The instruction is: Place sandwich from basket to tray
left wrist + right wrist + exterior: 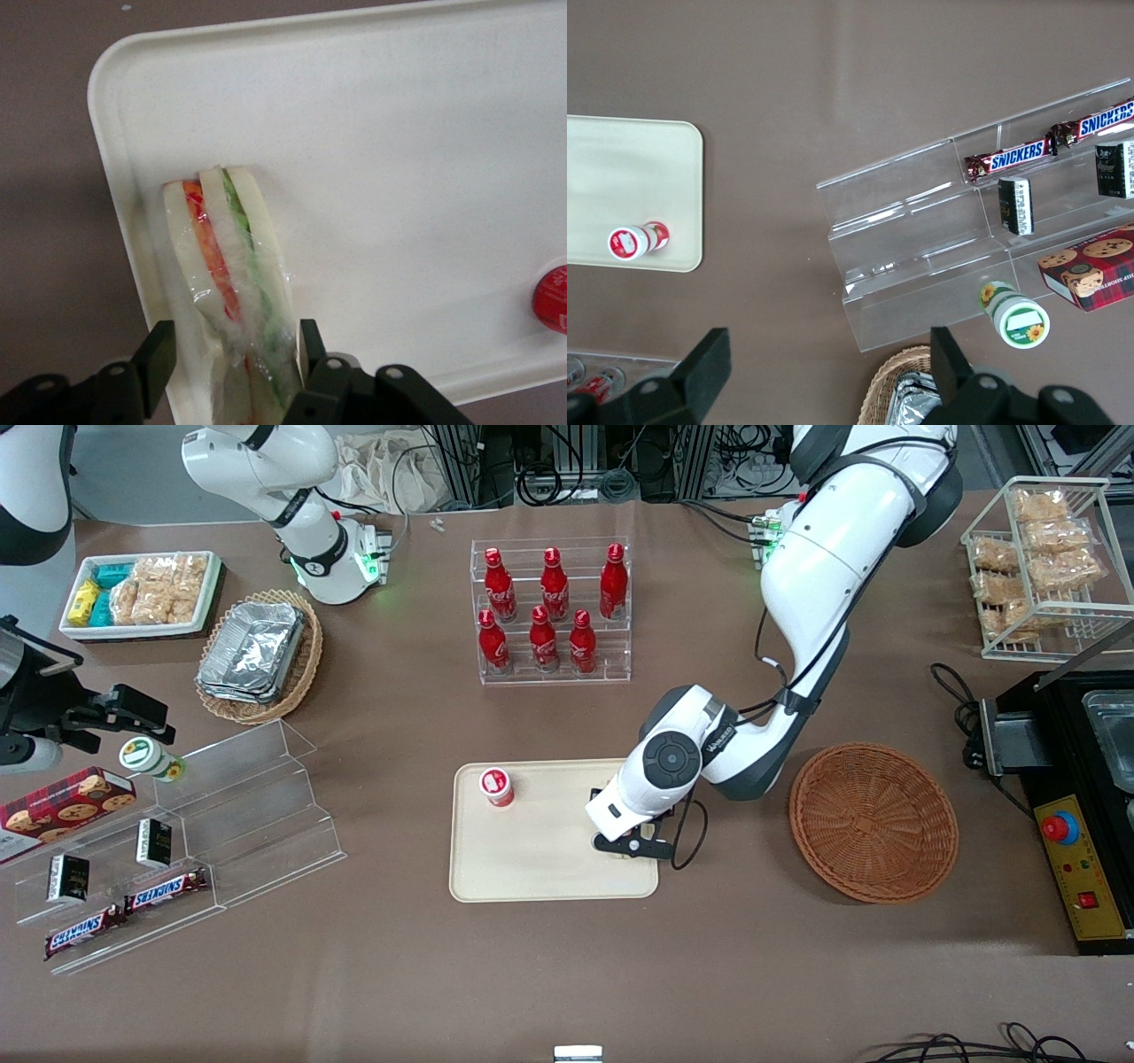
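Note:
The sandwich point(226, 257), a wedge of white bread with orange-red and green layers in clear wrap, rests on the cream tray point(399, 133) close to one rim corner. My left gripper point(237, 336) is opening around the sandwich, one black finger point(164, 350) beside each bread face. In the front view the gripper point(631, 849) hangs low over the tray point(532, 868), at the end nearest the basket, and the arm hides most of the sandwich. The round reddish-brown wicker basket point(873, 824) sits beside the tray toward the working arm's end, with nothing in it.
A small red-and-white bottle point(497, 786) stands on the tray. A rack of red cola bottles point(551, 611) is farther from the front camera. Clear stepped shelves with snacks point(177, 841) and a pale basket of foil containers point(257, 657) lie toward the parked arm's end.

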Controlling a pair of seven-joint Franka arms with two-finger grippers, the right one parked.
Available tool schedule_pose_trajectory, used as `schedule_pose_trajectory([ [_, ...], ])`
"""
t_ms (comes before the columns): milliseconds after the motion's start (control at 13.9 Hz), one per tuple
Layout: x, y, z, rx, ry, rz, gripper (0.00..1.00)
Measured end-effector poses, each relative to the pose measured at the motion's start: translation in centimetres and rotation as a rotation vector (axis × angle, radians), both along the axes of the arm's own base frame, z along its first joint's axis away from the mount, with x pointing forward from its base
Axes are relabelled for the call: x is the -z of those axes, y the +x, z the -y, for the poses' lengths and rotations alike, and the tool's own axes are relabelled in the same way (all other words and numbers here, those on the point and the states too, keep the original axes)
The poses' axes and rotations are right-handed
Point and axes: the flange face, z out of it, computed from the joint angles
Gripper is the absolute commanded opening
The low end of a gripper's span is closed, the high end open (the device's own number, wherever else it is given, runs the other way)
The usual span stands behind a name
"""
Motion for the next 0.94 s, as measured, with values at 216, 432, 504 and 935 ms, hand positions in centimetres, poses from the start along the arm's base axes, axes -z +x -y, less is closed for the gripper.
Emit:
schedule_pose_trajectory([
  [216,-2.2,0.6,-1.6,-0.020,0.040,-0.049,0.99],
  [432,-8.4,1.5,-5.8,-0.043,0.096,-0.109,0.99],
  [504,-10.9,1.6,-7.4,-0.027,0.109,-0.120,0.99],
  [935,-22.8,2.1,-19.6,0.025,0.118,-0.156,0.99],
])
